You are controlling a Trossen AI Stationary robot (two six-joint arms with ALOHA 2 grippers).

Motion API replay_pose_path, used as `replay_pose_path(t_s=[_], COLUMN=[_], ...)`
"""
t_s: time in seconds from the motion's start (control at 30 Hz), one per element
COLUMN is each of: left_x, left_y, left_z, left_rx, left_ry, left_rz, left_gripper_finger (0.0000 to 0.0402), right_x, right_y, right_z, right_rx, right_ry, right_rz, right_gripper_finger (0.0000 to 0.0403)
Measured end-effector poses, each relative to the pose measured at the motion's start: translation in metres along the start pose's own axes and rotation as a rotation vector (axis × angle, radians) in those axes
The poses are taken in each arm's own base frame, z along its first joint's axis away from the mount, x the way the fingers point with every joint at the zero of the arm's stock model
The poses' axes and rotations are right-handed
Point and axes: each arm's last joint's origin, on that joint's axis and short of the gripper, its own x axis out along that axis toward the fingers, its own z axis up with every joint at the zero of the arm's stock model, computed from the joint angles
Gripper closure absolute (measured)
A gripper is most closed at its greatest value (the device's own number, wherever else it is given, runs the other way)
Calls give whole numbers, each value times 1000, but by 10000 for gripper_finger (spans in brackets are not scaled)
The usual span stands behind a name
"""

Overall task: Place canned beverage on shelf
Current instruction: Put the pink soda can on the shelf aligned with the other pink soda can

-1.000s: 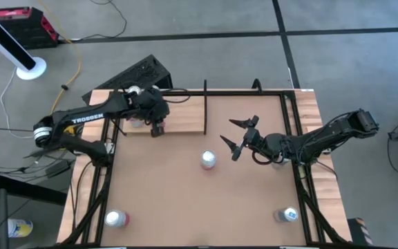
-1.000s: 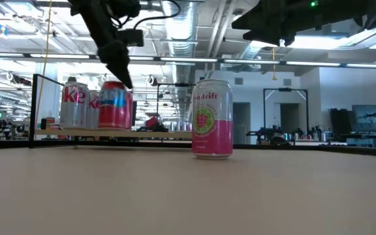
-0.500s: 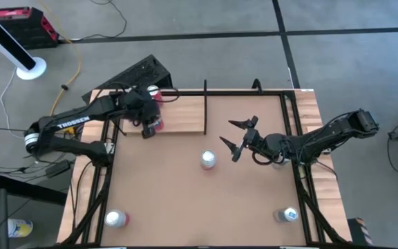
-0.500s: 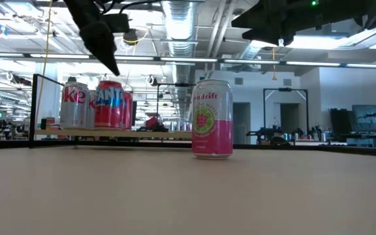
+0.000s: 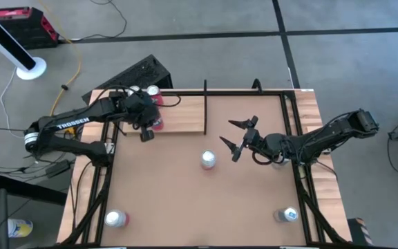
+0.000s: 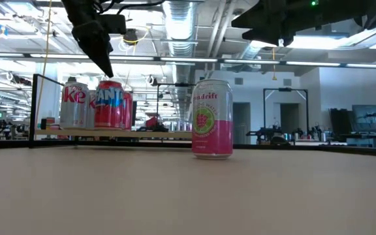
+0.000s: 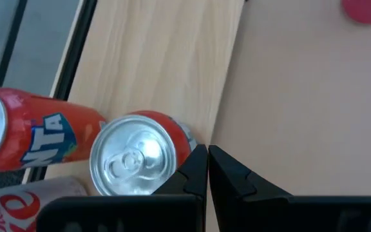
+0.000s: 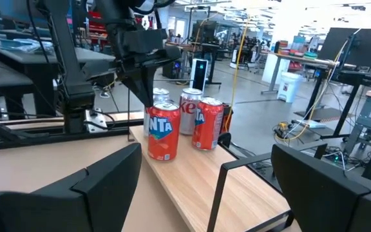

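Orange Fanta can (image 5: 156,124) stands on the pale wood shelf (image 5: 182,114); left gripper (image 7: 207,169) clenched empty; pink can (image 5: 208,160) waits mid-table

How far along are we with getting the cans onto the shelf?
Done: several cans, including an orange soda can, stand on the shelf. In hand: nothing; the left gripper is shut and empty above the shelf edge, and the right gripper hovers open beside the pink can. Left: that pink can, two cans near the table's front corners and one under the right arm.
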Motion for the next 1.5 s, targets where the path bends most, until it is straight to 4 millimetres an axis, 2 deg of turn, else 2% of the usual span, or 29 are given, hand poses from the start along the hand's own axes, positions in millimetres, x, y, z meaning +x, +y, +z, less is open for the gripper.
replay_pose_path(t_s=[0.7, 0.9, 1.5], left_x=[0, 15, 17], left_y=[1, -3, 1], left_z=[-3, -11, -13], left_rx=[-6, -7, 21], left_ry=[30, 32, 56], left_rz=[33, 23, 150], left_gripper_finger=[402, 402, 402], right_x=[0, 0, 0], right_y=[0, 0, 0], right_z=[0, 0, 0], right_rx=[0, 0, 0], right_ry=[0, 0, 0], right_rz=[1, 1, -1], right_gripper_finger=[33, 33, 33])
